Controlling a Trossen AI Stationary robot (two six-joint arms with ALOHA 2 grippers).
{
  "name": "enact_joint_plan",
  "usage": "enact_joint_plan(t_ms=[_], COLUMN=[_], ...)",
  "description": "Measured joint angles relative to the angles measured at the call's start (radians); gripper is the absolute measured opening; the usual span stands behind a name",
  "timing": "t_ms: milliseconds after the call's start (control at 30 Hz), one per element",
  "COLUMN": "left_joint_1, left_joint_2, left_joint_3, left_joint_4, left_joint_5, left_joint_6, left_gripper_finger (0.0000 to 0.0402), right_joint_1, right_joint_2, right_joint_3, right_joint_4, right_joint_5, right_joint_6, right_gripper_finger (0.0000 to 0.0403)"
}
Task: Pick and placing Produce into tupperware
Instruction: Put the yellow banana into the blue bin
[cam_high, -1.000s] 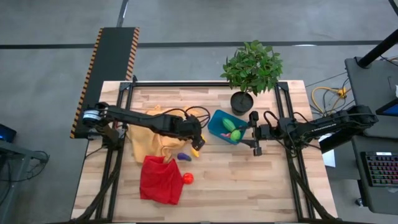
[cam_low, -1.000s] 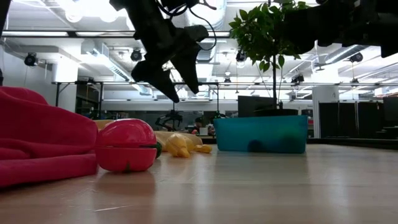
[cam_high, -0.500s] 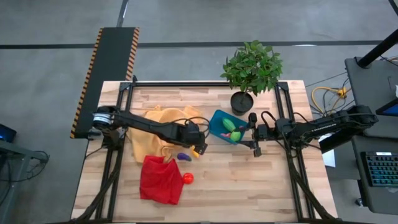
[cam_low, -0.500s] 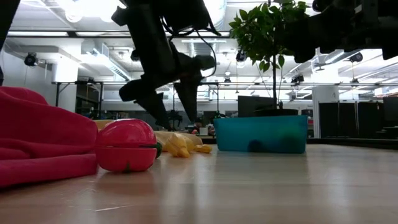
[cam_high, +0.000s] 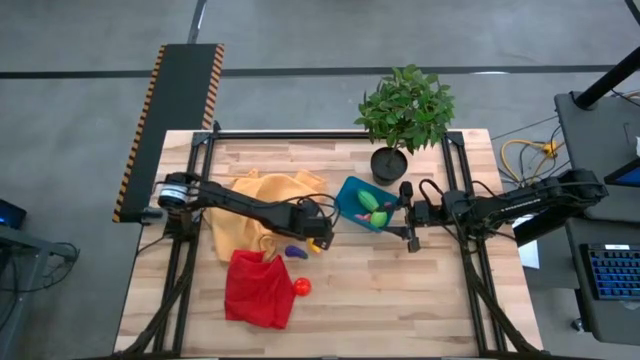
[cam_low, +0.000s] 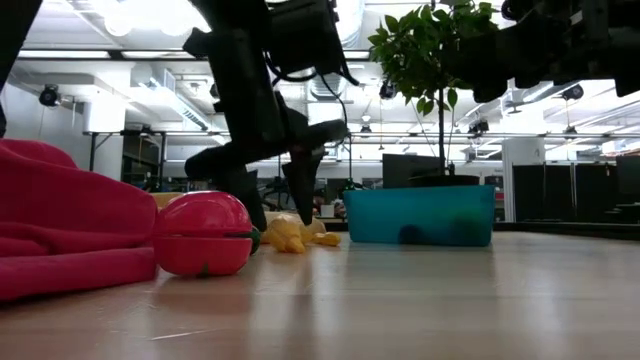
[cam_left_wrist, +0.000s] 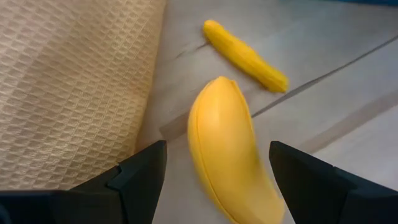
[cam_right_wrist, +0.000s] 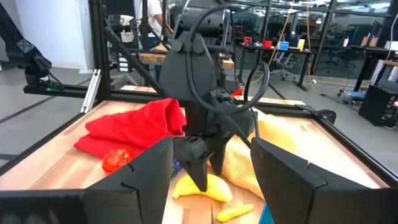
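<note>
One smooth yellow banana (cam_left_wrist: 231, 149) (curved), unheld

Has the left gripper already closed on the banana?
No. In the left wrist view the left gripper is open, its fingers either side of the banana with gaps showing.

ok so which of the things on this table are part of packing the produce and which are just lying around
Part of the job:
- banana, between the open left pincer fingers
- purple piece
- red round one
- green ovals, already in the tupperware

Just lying about:
- red cloth
- yellow-orange cloth
- potted plant
- right pincer, waiting beside the tupperware
</note>
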Motion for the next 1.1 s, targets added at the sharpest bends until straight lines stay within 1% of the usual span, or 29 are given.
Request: enact_joint_plan(t_ms=[167,633,733,967,1100], left_joint_1=[0.0,0.0,0.0,-0.001,-0.001], left_joint_2=[0.023,0.027,0.027,0.027,0.027], left_joint_3=[0.0,0.0,0.0,0.0,0.0], left_joint_4=[0.002,0.011,0.01,0.01,0.011], left_joint_5=[0.005,0.006,0.014,0.017,0.017], left_joint_6=[-0.007,-0.007,0.004,0.034,0.054], left_gripper_finger=[0.027,0.0267,0.0252,0.0194,0.0168], right_joint_1=[0.0,0.0,0.0,0.0,0.0], right_joint_2=[0.0,0.0,0.0,0.0,0.0], right_joint_3=[0.0,0.0,0.0,0.0,0.0], right_joint_4=[-0.004,-0.028,-0.028,-0.028,-0.028], right_joint_5=[0.0,0.0,0.0,0.0,0.0], right_joint_6=[0.0,-0.001,-0.002,-0.001,-0.001], right_gripper_finger=[0.021,0.021,0.021,0.021,0.021])
